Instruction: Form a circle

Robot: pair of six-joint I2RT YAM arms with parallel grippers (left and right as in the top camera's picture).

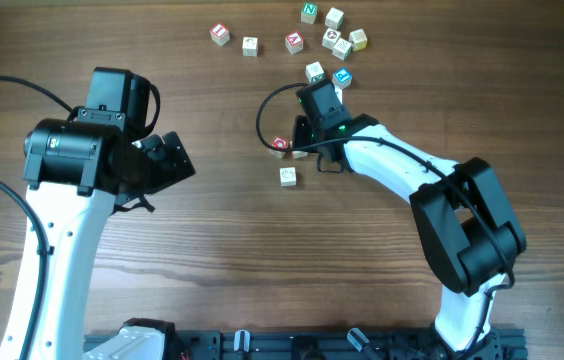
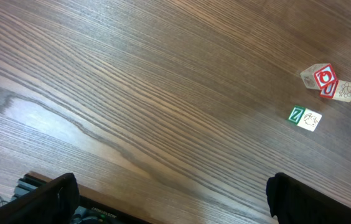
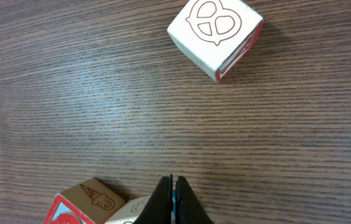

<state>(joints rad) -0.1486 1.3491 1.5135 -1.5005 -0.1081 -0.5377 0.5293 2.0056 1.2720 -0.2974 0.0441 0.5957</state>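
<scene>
Only three blocks for the circle (image 1: 280, 144) so far: a pair (image 3: 88, 200) tucked right beside the clamped-shut, empty tips of the right gripper (image 3: 173, 182), pretzel block (image 3: 215, 37) out ahead. Left gripper (image 1: 167, 160) spread wide, well off. Loose blocks (image 1: 330, 38) beyond.

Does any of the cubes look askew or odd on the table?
Yes. By the shut right gripper, the red-faced cube seems turned beside its pale neighbour, but flat. The pretzel cube sits apart, flat.
</scene>
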